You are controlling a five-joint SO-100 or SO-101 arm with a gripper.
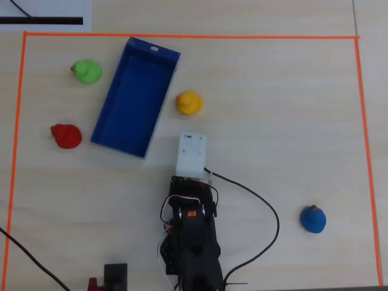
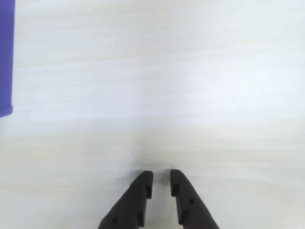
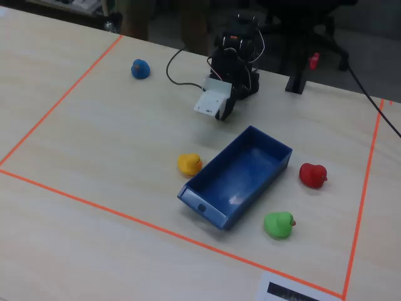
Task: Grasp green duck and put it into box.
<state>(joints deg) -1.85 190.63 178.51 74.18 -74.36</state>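
- The overhead view looks straight down on the whole taped table point(image 1: 273, 121), my base at its bottom edge.
- The fixed view faces me from the opposite side, high and angled (so left and right flip); both share the box point(image 1: 136, 97) point(image 3: 241, 172).
- My wrist view rides low, close to the tabletop, catching my gripper point(image 2: 161, 179).

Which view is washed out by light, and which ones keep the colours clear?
Wrist view: overexposed, the table nearly white, the box pale violet-blue, gripper dark. Overhead view: even light, green duck vivid. Fixed view: soft glare on the box floor.
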